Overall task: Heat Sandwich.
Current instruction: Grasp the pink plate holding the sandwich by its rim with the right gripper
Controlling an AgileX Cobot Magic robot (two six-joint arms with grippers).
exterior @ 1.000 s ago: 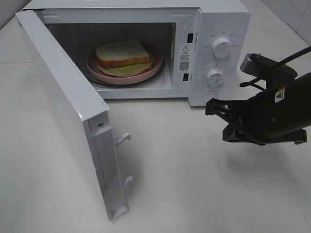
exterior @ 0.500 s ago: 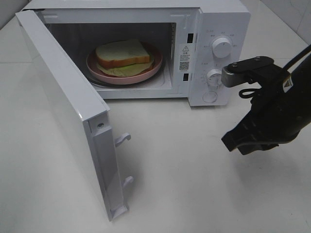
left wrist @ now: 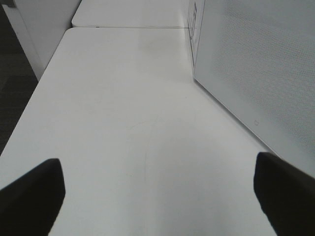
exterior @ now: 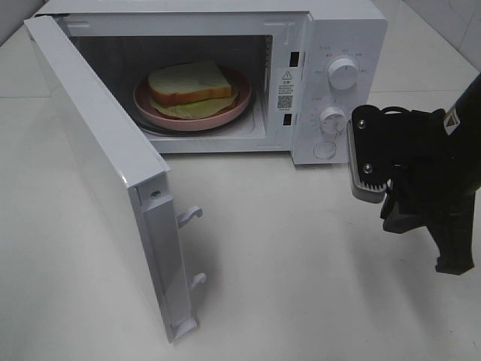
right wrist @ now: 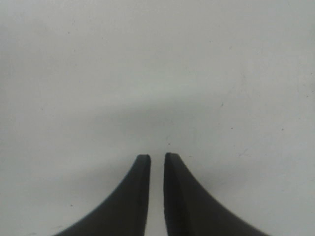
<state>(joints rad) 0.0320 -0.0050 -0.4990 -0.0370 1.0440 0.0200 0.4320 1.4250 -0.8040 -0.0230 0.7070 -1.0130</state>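
Right gripper [right wrist: 157,157]: two matte black, curved fingers [right wrist: 130,201] that taper to blunt tips. They stand almost together with only a thin slit between them. Nothing is held. They point at bare white tabletop.
Right arm [exterior: 432,177]: bulky black body with a pale grey ribbed block at its front. It hangs above the table just right of the microwave's control panel.
Left gripper [left wrist: 157,164]: two dark fingers [left wrist: 32,196] spread wide apart, with nothing between them. Smooth white table lies below, and the microwave door is beside it.
Sandwich [exterior: 189,83]: a thick, square slice of pale bread with a golden-brown crust. A thinner greenish-yellow layer spreads out beneath it. It lies on the plate inside the microwave, well apart from both grippers.
Plate [exterior: 229,113]: round, pink and smooth, with a shallow raised rim. It sits in the middle of the oven cavity.
Microwave [exterior: 331,30]: a glossy white box with a dark interior, standing at the back of the table.
Door [exterior: 98,165]: a flat white panel swung wide open to the left. Two small white hooked latches [exterior: 189,215] stick out from its edge.
Knobs: two round white dials on the right panel, an upper one [exterior: 343,73] and a lower one [exterior: 331,119]. A round button sits below them.
Table [exterior: 285,271]: a smooth, matte white surface.
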